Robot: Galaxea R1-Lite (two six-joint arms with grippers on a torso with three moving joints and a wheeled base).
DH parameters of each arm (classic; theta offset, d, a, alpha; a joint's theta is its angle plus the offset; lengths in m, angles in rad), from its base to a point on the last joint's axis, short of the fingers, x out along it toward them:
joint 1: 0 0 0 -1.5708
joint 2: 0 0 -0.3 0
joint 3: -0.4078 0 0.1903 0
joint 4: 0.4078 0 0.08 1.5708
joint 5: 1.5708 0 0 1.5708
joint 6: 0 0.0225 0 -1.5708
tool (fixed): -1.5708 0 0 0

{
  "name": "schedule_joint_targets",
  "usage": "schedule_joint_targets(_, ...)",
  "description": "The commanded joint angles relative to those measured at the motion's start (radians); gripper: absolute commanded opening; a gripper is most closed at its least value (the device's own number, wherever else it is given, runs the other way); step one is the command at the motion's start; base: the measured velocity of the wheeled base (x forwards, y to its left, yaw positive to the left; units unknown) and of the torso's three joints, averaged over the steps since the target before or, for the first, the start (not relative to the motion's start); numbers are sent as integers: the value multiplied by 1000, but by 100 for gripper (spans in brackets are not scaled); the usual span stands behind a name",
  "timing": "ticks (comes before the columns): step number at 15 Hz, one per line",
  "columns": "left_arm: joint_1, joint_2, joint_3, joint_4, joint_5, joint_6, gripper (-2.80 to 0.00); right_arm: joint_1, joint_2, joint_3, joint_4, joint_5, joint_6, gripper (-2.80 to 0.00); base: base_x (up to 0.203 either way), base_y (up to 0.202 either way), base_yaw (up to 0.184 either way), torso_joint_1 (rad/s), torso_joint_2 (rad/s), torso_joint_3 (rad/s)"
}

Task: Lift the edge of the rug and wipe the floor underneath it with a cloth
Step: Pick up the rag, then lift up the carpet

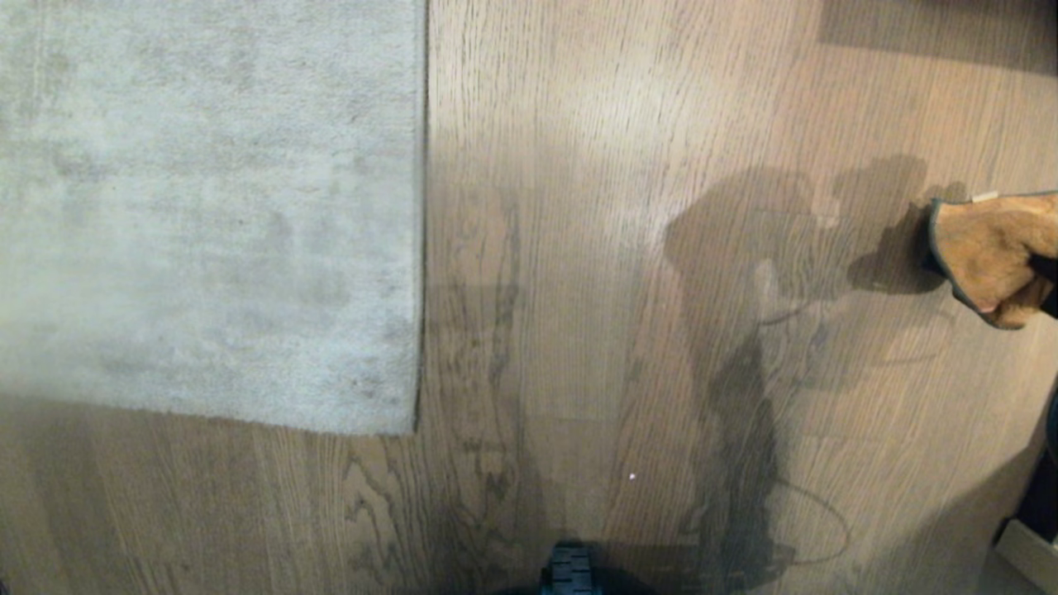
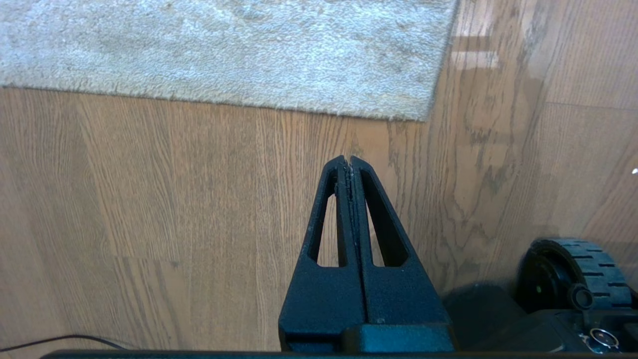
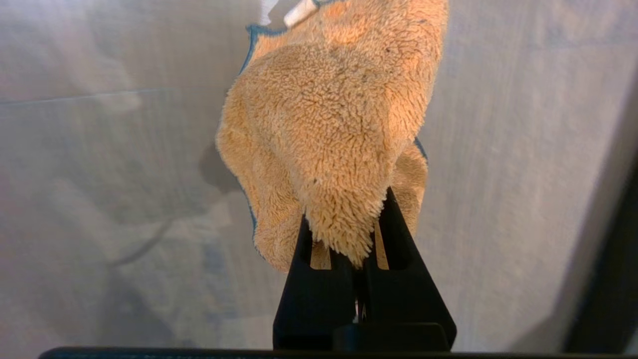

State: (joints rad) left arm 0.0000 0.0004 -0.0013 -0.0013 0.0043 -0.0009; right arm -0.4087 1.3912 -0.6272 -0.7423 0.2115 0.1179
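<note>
Head view shows me the rug edge flat on the floor; far right, my right pincer clamps the cloth; left pincer sits together, empty.

Thin dark cable, curving in at a frame edge of the left wrist view. Tiny white speck, low and central. Pale block, cut off at lower right, unidentifiable. Dark shadow across the far right corner.
</note>
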Motion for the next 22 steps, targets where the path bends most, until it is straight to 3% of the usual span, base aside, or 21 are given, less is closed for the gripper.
schedule_joint_targets(1, 0, 0, 1, 0, 0, -1, -280, 33, -57, 4, -5, 2, 0, -280, 0, 0, 0, 0, 0, 0)
schedule_joint_targets(9, 0, 0, 0, 0, 0, -1, -280, 53, -127, 32, 10, 3, -1, -280, 0, 0, 0, 0, 0, 0)
schedule_joint_targets(15, 0, 0, 0, 0, 0, -1, -280, 257, -202, 126, 14, -9, -55, -280, 0, 0, 0, 0, 0, 0)
schedule_joint_targets(22, 0, 0, 0, 0, 0, -1, -280, 433, -272, 157, 74, -224, -54, -280, 0, 0, 0, 0, 0, 0)
